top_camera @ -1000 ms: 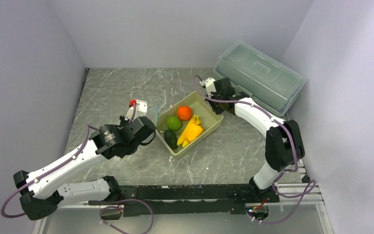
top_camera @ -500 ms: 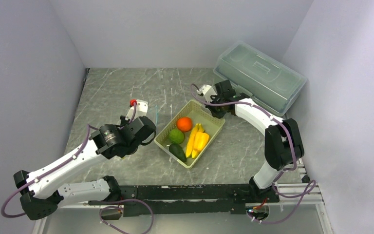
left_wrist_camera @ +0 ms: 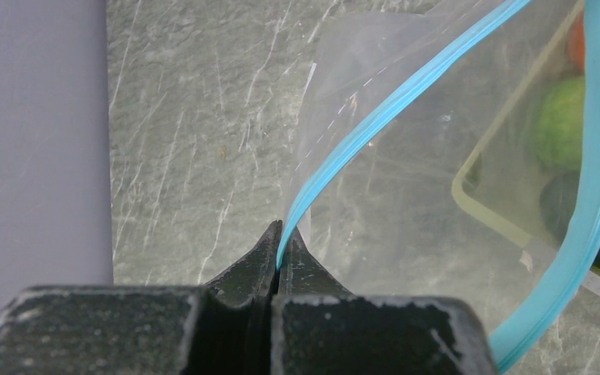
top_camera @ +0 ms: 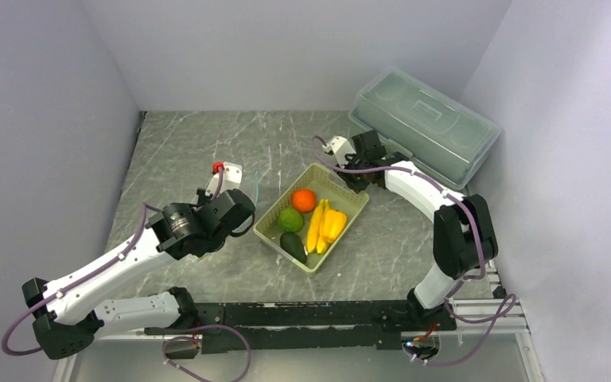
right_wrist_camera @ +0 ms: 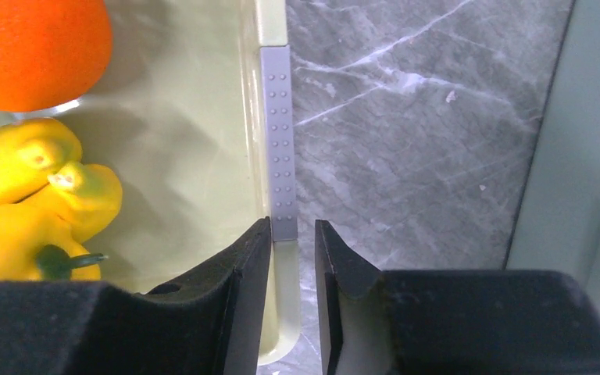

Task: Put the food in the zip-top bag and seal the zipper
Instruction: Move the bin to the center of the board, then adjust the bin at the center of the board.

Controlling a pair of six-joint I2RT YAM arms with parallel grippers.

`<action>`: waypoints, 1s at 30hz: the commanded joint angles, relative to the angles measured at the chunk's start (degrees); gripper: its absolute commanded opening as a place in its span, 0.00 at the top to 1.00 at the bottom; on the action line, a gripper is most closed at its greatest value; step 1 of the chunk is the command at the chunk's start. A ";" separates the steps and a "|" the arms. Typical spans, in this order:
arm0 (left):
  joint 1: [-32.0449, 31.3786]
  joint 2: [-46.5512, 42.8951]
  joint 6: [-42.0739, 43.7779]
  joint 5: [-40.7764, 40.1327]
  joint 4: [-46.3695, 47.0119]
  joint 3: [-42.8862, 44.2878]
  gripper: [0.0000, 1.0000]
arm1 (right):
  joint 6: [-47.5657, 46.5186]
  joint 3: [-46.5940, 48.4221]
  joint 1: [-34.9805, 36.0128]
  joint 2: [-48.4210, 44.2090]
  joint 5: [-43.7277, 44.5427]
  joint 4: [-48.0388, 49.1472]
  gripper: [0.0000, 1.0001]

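Observation:
The food lies in the pale green basket [top_camera: 342,181]: an orange ball [top_camera: 303,200], a bumpy green fruit [top_camera: 290,219], a dark avocado [top_camera: 293,246], yellow bananas [top_camera: 315,227] and a yellow-orange pepper [top_camera: 333,224]. My left gripper [left_wrist_camera: 281,228] is shut on the light blue zipper [left_wrist_camera: 375,117] of the clear zip-top bag [left_wrist_camera: 391,195], held just left of the basket. The bag's mouth gapes. My right gripper [right_wrist_camera: 291,226] is open and straddles the basket's far rim [right_wrist_camera: 269,23]. Its left finger touches the rim and the right finger stands apart. The orange ball [right_wrist_camera: 31,47] and the pepper [right_wrist_camera: 16,234] lie beside it.
A large translucent lidded box [top_camera: 426,123] stands at the back right, close behind my right arm. Pale grey walls close in the grey marble table [top_camera: 199,151] on three sides. The basket's rim [left_wrist_camera: 508,226] shows through the bag.
The basket, first tilted with its far end raised, has come down flat and turned, so the food shifted toward the front. My right jaws have loosened on its rim. The left gripper holds still.

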 commanded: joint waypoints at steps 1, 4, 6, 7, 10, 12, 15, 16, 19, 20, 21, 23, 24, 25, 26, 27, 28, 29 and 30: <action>0.11 -0.07 0.11 -0.17 0.97 1.14 0.97 | 1.38 -0.70 -0.47 -3.90 1.12 4.00 0.66; 0.11 -0.25 0.10 -0.15 0.93 1.09 0.97 | 2.64 -0.43 -0.48 -4.73 1.24 4.21 0.65; 0.11 -0.38 0.00 -0.19 0.86 1.09 0.97 | 4.07 -0.34 -0.53 -6.19 1.52 4.64 0.64; 0.11 -0.42 0.00 -0.16 0.87 1.07 0.97 | 5.32 -0.33 -0.51 -7.13 2.16 5.05 0.62; 0.11 -0.60 0.02 -0.25 0.90 1.12 0.97 | 8.31 -0.11 -0.58 -9.81 2.61 5.12 0.59; 0.10 -0.60 -0.08 -0.20 0.84 1.15 0.96 | 10.59 -0.53 -0.62 -12.10 2.37 5.21 0.58; 0.11 -0.58 0.02 -0.04 0.99 1.13 0.97 | 14.45 -2.09 -0.57 -15.33 2.61 5.73 0.59; 0.11 -0.53 0.05 -0.01 0.97 1.10 0.97 | 15.95 -2.78 -0.57 -16.52 2.99 6.11 0.59; 0.11 -0.39 0.10 0.14 1.00 1.11 0.97 | 21.85 -4.32 -0.59 -20.03 3.72 6.64 0.59; 0.09 -0.30 0.13 0.15 0.97 1.14 0.97 | 23.30 -4.40 -0.64 -20.93 4.01 6.01 0.59; 0.11 -0.26 0.22 0.28 1.04 1.16 0.97 | 24.41 -4.38 -0.62 -21.82 4.15 5.10 0.59; 0.11 -0.17 0.29 0.28 1.15 1.12 0.97 | 27.24 -5.79 -0.60 -24.29 4.75 5.27 0.59; 0.11 -0.16 0.27 0.29 1.08 1.12 0.97 | 29.13 -7.36 -0.58 -25.57 4.80 5.60 0.56; 0.11 -0.16 0.27 0.40 1.14 1.10 0.97 | 30.36 -8.20 -0.65 -26.79 4.71 5.64 0.55; 0.11 -0.16 0.34 0.37 1.21 1.13 0.97 | 31.97 -8.85 -0.58 -27.70 5.16 5.42 0.54; 0.11 -0.16 0.35 0.42 1.27 1.17 0.97 | 33.63 -9.31 -0.58 -28.58 5.25 5.09 0.54; 0.11 -0.16 0.35 0.43 1.23 1.20 0.97 | 34.65 -9.87 -0.51 -29.48 4.58 4.90 0.53; 0.11 -0.16 0.33 0.44 1.23 1.23 0.97 | 35.45 -10.71 -0.49 -30.41 3.21 5.13 0.52; 0.11 -0.16 0.29 0.48 1.23 1.23 0.97 | 36.36 -11.65 -0.52 -31.50 1.89 5.61 0.51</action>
